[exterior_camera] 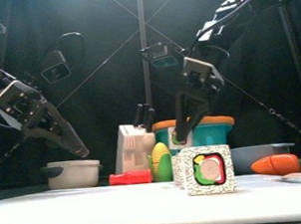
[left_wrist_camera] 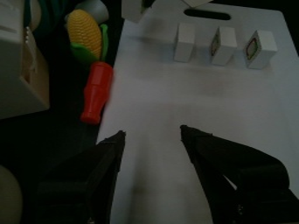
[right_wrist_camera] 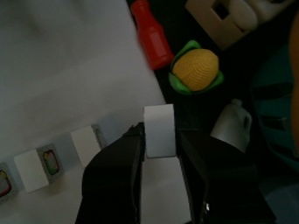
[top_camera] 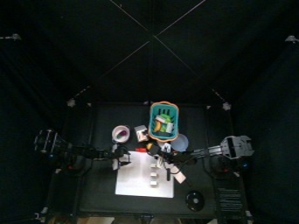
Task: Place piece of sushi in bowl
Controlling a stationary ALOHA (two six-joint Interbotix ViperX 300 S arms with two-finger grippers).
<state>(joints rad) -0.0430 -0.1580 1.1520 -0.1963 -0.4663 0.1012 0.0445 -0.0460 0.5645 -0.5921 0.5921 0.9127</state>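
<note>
Right gripper (right_wrist_camera: pixel 160 150): clamped on sushi piece (right_wrist_camera: pixel 160 131), above white cutting board (right_wrist_camera: pixel 59 61).
Left gripper (left_wrist_camera: pixel 149 144): jaws apart, holding nothing, over the board.

white cutting board (left_wrist_camera: pixel 198 96) | yellow-green corn (right_wrist_camera: pixel 197 68) | teal bowl (top_camera: pixel 166 122)

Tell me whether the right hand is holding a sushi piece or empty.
Holding. In the right wrist view the right hand is shut on a white sushi piece, raised above the cutting board; three more pieces remain there.
</note>
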